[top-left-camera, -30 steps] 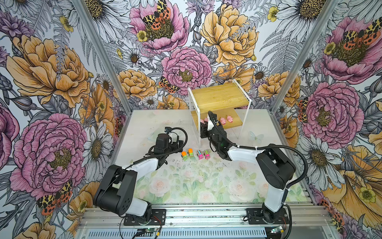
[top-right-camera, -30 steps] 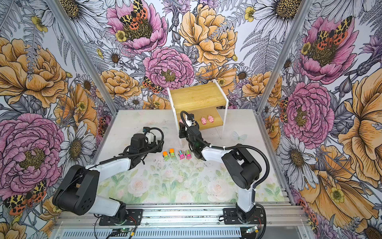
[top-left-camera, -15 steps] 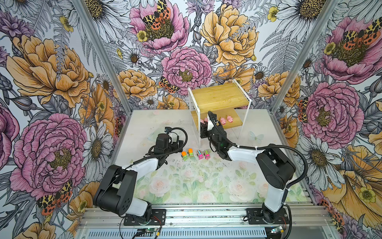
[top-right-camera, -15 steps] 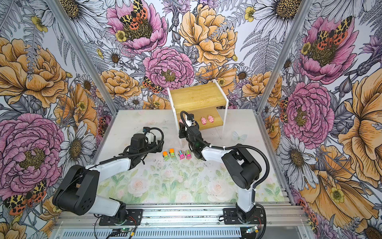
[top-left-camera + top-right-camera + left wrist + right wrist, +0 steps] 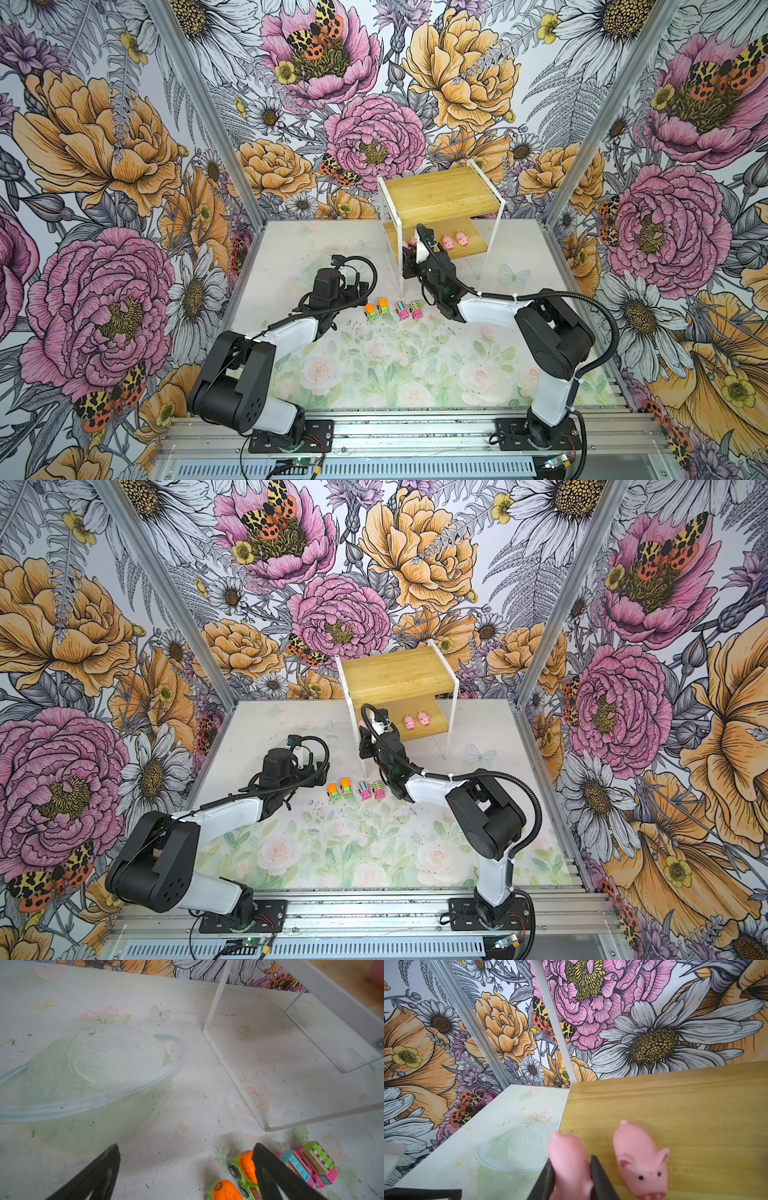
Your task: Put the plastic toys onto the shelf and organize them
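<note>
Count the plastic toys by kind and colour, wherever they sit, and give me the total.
Pink pigs: 4 (two in the right wrist view, two more in a top view)
Green trucks with orange tops: 2
Pink trucks: 2
Total: 8

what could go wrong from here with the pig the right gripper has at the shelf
1. The right gripper holds the pig right at the left edge of the lower board; released there, it might tip off onto the table.
2. The second pig stands close beside it; the opening fingers may nudge it.
3. The open left gripper is clear of the green trucks, but could knock one out of line if it came down there.
</note>
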